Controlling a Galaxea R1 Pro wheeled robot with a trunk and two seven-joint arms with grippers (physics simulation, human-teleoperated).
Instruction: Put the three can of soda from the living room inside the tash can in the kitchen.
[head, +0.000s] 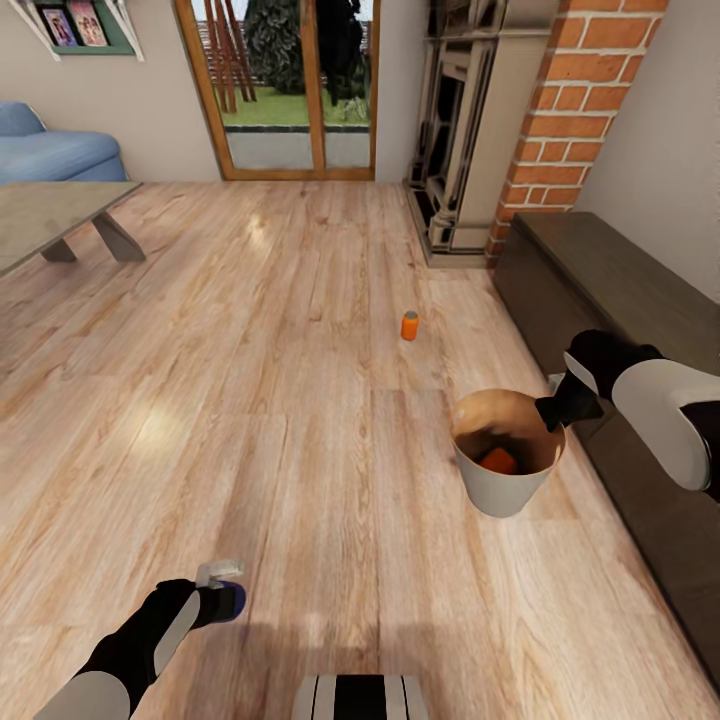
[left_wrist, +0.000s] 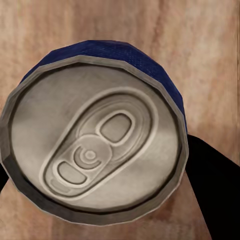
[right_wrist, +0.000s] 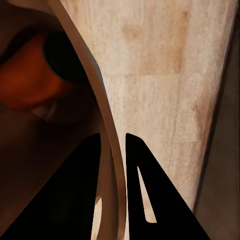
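Setting: A living room with a pale wood plank floor (head: 250, 400), a brick fireplace (head: 560, 110) at 1 o'clock, a blue sofa (head: 55, 150) at 10 o'clock and wood-framed glass doors (head: 295, 90) giving onto a garden at 12 o'clock.

Bin: The tash can (head: 500, 490), round and tapered, grey outside and wood-brown inside, sits at 4 o'clock beside a long dark low cabinet (head: 620, 290).

Right gripper: The right gripper (head: 557, 412) pinches the bin's thin rim, one dark finger inside the wall and one outside, as the right wrist view shows (right_wrist: 114, 150).

Left gripper: The left gripper (head: 222, 590), at 7 o'clock, is closed around the dark blue can (left_wrist: 95, 135). Its silver top with pull tab fills much of the left wrist view, with a faceted blue shoulder behind it.

Cans: One orange can (head: 497, 461) lies inside the bin. A second orange can (head: 409, 325) stands upright on the bare floor at 12 o'clock, apart from the bin.

Progress: By these pictures one can is binned, one is in hand but not yet dropped in, and one awaits collection. The bin itself appears to be in the living room, so the kitchen leg remains.

Materials: Matte, smooth bin wall; brushed-metal can lid; grained floorboards with soft highlights.
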